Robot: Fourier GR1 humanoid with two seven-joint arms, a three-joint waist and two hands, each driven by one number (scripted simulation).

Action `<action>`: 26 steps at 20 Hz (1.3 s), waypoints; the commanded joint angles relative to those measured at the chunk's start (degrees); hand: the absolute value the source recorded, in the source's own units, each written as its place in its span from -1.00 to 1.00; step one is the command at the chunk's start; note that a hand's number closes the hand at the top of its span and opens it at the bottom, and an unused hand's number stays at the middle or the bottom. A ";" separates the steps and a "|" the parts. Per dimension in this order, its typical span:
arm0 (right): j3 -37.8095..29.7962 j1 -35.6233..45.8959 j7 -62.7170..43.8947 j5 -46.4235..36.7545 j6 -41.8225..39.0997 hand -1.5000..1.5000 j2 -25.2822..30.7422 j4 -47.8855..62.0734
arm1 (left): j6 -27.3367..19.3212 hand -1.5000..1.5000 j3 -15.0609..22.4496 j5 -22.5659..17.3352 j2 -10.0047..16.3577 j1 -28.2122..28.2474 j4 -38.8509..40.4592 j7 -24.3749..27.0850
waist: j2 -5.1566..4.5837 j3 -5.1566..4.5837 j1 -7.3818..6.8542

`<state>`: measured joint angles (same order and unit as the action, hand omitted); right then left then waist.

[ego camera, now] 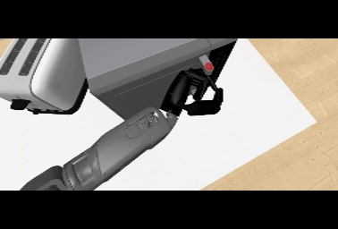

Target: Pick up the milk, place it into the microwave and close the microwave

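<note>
Left hand [195, 95]: black fingers [210, 106] curled narrow round the lower part of the milk [207, 65]. The milk is a slim white carton with a red cap, sitting at the dark open mouth of the boxy grey microwave [148, 60]. No legible writing. A white slotted toaster [40, 71] stands on the white tabletop [264, 117].

A white toaster [46, 71] stands on the worktop [251, 120] at about ten o'clock, its top partly cut by the view's upper edge. Two long dark slots [26, 56] run side by side along its top. A small black lever [20, 105] sticks out at its seven o'clock end. The worktop is plain white and ends in a straight edge running slantwise. Beyond it, from two to five o'clock, lies a pale wood-grain surface [303, 67].
</note>
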<state>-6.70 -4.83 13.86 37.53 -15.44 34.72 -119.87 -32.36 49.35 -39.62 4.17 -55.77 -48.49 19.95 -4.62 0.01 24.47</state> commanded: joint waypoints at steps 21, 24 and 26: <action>-5.80 2.12 -2.84 7.65 -0.20 -1.00 3.19 1.05 | -10.99 1.00 -6.29 -6.54 -4.17 -2.90 8.92 0.45 | -0.12 0.01 -2.42; -7.90 2.34 -3.06 8.17 0.37 -1.00 4.02 1.17 | -9.46 1.00 -5.46 -7.28 -4.17 -2.96 10.28 0.62 | -0.23 -0.06 -3.93; -7.88 1.72 -3.02 8.50 0.43 -1.00 3.61 0.48 | -8.56 1.00 -4.30 -7.40 -3.19 -3.22 11.35 0.75 | -0.35 0.03 -4.20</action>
<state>-13.34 -2.68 11.01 45.39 -15.36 38.11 -119.01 -38.88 49.40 -46.03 -0.12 -58.33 -44.89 20.76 -4.63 0.06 21.95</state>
